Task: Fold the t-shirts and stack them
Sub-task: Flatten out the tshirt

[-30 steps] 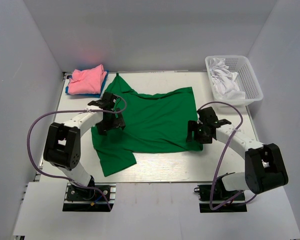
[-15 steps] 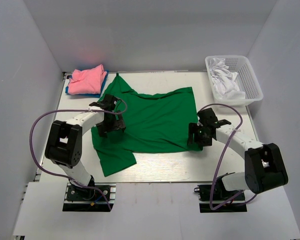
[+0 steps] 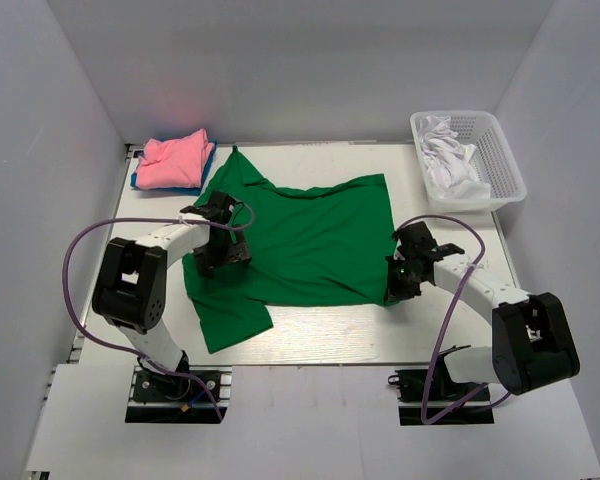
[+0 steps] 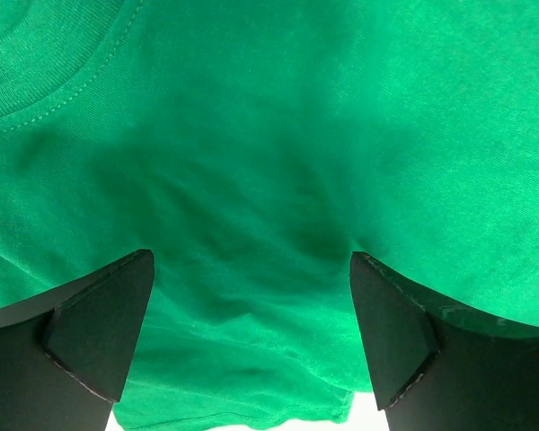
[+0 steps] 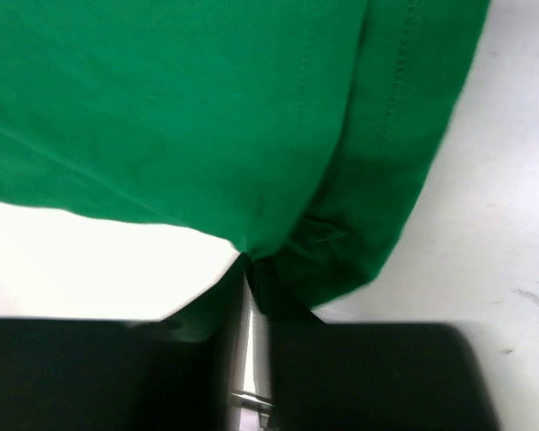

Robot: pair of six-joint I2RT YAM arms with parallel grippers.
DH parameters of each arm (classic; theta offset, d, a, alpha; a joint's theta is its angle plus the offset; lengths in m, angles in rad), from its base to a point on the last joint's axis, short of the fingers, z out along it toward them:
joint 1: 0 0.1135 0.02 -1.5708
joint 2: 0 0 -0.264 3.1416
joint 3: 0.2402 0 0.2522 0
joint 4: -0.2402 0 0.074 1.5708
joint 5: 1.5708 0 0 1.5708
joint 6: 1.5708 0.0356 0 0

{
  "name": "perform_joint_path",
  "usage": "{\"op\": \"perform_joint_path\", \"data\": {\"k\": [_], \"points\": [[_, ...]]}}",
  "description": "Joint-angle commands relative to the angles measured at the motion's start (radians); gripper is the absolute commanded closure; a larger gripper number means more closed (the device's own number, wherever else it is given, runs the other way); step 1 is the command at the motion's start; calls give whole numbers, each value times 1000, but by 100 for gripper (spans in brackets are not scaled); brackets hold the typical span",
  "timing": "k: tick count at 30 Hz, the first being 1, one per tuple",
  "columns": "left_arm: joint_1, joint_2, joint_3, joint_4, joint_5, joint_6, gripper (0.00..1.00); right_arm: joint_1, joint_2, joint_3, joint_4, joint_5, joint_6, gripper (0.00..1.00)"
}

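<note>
A bright green t-shirt (image 3: 305, 240) lies spread across the middle of the table. My left gripper (image 3: 220, 250) hovers open over its left side near the collar; in the left wrist view the black fingers (image 4: 99, 323) stand wide apart above green cloth (image 4: 269, 180). My right gripper (image 3: 397, 285) is shut on the green shirt's near right corner; the right wrist view shows the hem (image 5: 278, 242) pinched between the closed jaws. A folded pink t-shirt (image 3: 175, 160) lies on a blue one (image 3: 140, 183) at the back left. White cloth (image 3: 450, 160) fills the basket.
A white mesh basket (image 3: 500, 160) stands at the back right corner. Grey walls enclose the table on three sides. Purple cables loop off both arms beside the shirt.
My right gripper has closed on the shirt's near right corner and shifted slightly toward the near edge. The left gripper stays open, barely moved.
</note>
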Motion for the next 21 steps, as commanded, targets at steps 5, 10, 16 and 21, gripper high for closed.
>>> {"op": "perform_joint_path", "data": {"k": [5, 10, 16, 21], "points": [[-4, -4, -16, 3, -42, -19, 0, -8, -20, 90, -22, 39, 48, 100], [-4, -4, -36, -6, -62, -29, 0, -25, -25, 215, -134, 155, 120, 100], [5, 17, -36, -6, -82, -29, 0, -86, 32, 313, -218, 221, 157, 100], [5, 69, -9, -17, -82, -39, 0, -131, 105, 354, -198, 195, 109, 100]]}}
